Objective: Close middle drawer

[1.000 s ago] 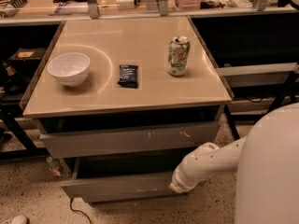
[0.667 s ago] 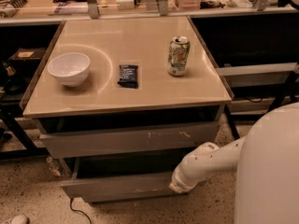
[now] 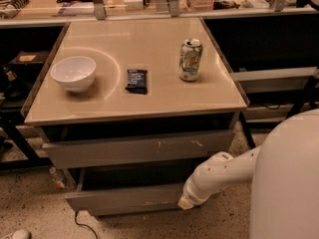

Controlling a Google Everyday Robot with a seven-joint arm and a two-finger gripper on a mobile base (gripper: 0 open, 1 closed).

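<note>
The middle drawer [image 3: 124,203] stands pulled out from the cabinet, low near the floor, its flat grey front well forward of the scratched drawer front [image 3: 134,151] above it and its inside in shadow. It looks like a stiff, light box on runners that should slide under a steady, square push. With no handle, the place to press is the flat front, ideally near the middle so it does not skew. The gripper [image 3: 185,202] sits at the right end of that front, touching or just beside it, on the end of the white arm [image 3: 222,171]; whether it is open or clenched cannot be told. On the tabletop [image 3: 149,39] stand a white bowl [image 3: 73,72], a dark packet [image 3: 136,80] and a can [image 3: 190,59], which a hard slam might shake.
</note>
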